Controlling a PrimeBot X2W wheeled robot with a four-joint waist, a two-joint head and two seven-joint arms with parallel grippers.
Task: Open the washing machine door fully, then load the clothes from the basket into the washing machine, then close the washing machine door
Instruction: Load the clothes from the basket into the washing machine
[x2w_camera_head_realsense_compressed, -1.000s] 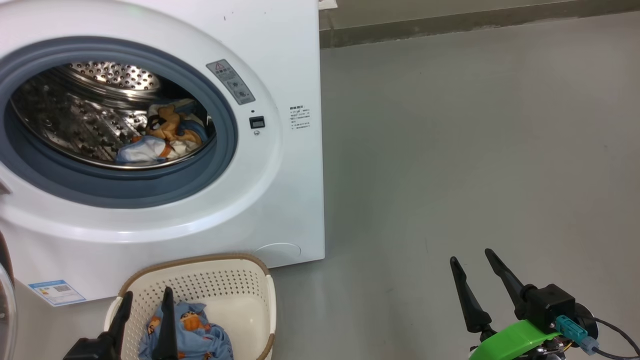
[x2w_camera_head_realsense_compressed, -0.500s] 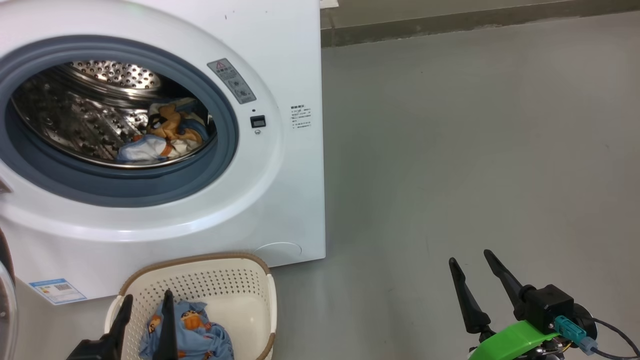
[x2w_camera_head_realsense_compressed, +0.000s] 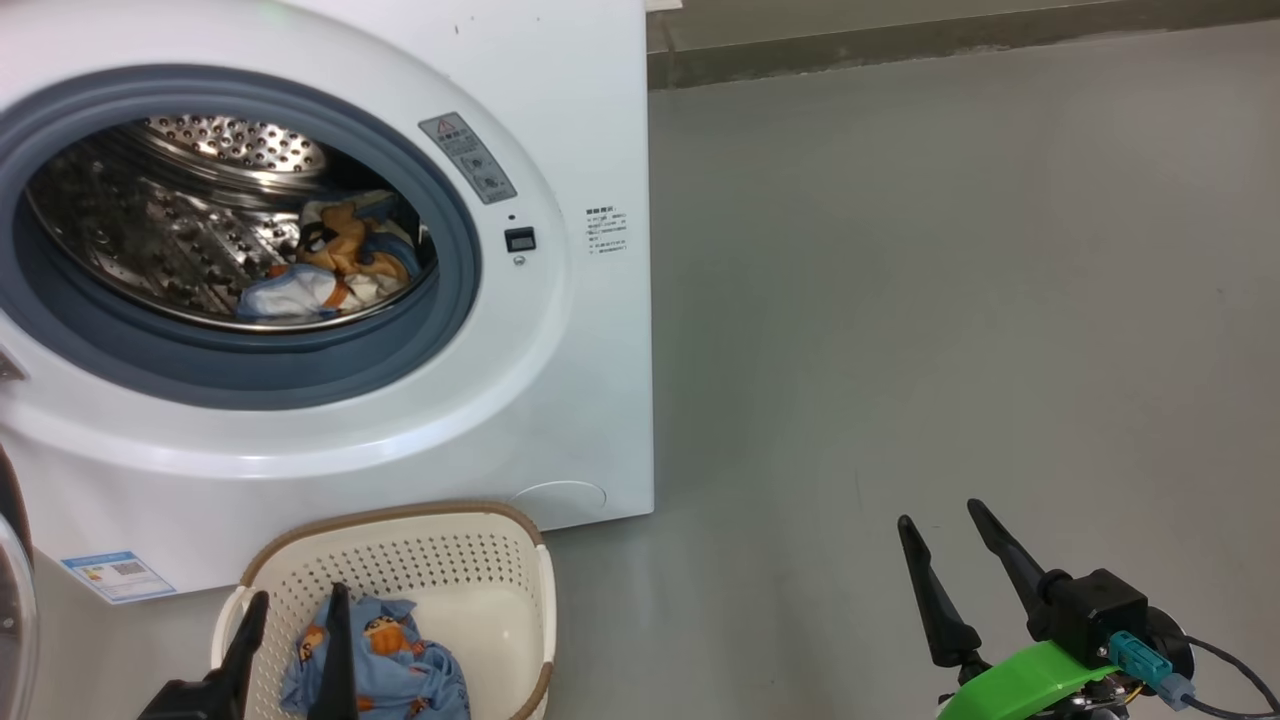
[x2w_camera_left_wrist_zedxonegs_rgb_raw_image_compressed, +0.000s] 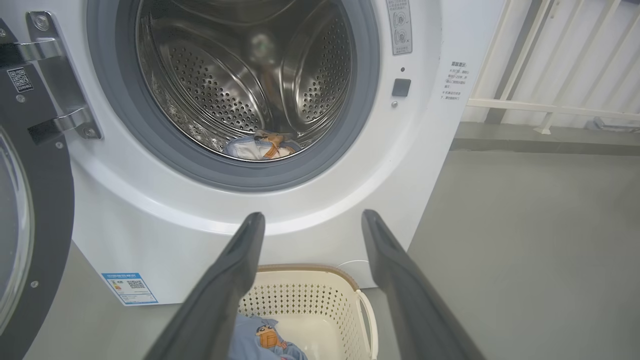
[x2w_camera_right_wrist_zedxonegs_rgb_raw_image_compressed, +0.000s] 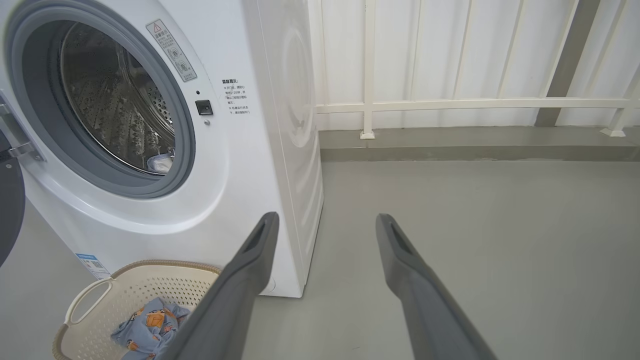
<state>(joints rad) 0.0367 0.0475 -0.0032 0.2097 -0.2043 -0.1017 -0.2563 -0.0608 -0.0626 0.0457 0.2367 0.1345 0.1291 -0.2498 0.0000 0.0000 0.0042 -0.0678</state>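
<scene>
Grey floor (x2w_camera_head_realsense_compressed: 900, 300); washing machine (x2w_camera_head_realsense_compressed: 560, 400) mouth toward me, door (x2w_camera_left_wrist_zedxonegs_rgb_raw_image_compressed: 45, 200) wide leftward, basket (x2w_camera_head_realsense_compressed: 450, 560) beneath; my left gripper (x2w_camera_head_realsense_compressed: 300, 592), right gripper (x2w_camera_head_realsense_compressed: 940, 512) splayed, empty.

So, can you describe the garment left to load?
Find the white front-loading washing machine. At its foot sits a cream perforated plastic basket. The crumpled light-blue garment with orange prints lies inside it, unlike the bundle in the steel drum.

The machine (x2w_camera_head_realsense_compressed: 590, 120) is white, its gasket (x2w_camera_head_realsense_compressed: 250, 375) grey-blue, its drum (x2w_camera_head_realsense_compressed: 150, 230) shiny steel dotted with holes. The door (x2w_camera_left_wrist_zedxonegs_rgb_raw_image_compressed: 50, 210) rim is glossy black. The basket (x2w_camera_head_realsense_compressed: 470, 570) is cream, perforated, with a brown rim; the cloth (x2w_camera_head_realsense_compressed: 390, 675) in it is light blue with orange cartoon figures. The label (x2w_camera_head_realsense_compressed: 118, 575) is blue and white. The floor (x2w_camera_head_realsense_compressed: 950, 300) is plain grey.
</scene>
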